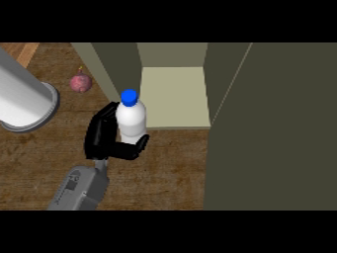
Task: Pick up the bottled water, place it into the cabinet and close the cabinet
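Hand (106, 139) curled round lower body of bottled water (131, 118), upright, cap above fingers. I judge it rigid, smooth, top-heavy; keep hold low-mid. Cabinet (172, 96) opening just ahead-right of hand.

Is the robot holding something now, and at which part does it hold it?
Yes. The hand holds the bottled water upright, its fingers curled round the lower body; the blue cap stays free, just before the open cabinet.
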{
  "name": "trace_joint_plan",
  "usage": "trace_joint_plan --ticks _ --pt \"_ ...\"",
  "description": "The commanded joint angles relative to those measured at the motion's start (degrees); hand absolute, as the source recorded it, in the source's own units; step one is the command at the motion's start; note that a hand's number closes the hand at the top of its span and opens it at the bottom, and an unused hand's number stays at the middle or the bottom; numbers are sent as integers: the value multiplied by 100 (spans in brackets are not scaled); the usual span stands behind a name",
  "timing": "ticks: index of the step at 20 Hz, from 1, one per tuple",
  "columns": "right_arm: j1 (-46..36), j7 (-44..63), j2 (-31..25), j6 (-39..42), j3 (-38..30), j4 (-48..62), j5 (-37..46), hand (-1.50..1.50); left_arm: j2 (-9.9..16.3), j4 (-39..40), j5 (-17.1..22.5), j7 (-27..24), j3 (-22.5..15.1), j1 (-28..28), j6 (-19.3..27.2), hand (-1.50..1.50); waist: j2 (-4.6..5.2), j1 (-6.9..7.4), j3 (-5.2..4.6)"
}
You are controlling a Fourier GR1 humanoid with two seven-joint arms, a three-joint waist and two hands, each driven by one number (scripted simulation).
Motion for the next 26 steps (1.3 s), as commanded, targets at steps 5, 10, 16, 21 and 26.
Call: trace_joint_plan --ticks 5,10,16,21,26 --pt "192 274 138 -213 68 -907 -383 -150 -123 -196 -122 497 -892 -804 1571 150 12 -80 3" --pt "46 306 -143 -217 27 -804 -538 -150 -117 280 -290 760 -1015 -1294 2221 150 48 -170 -2" --pt "-31 341 -291 -347 50 -803 -839 -150 107 714 -454 978 -606 -1500 2047 150 92 -200 -10" --pt "-122 111 -304 -131 116 -471 -665 -150 -112 787 -486 1028 -701 -1609 2366 150 105 -382 -8" --pt "-204 126 -316 -189 249 -480 -608 -150 -91 890 -502 983 -607 -1647 2528 150 117 -422 -10"
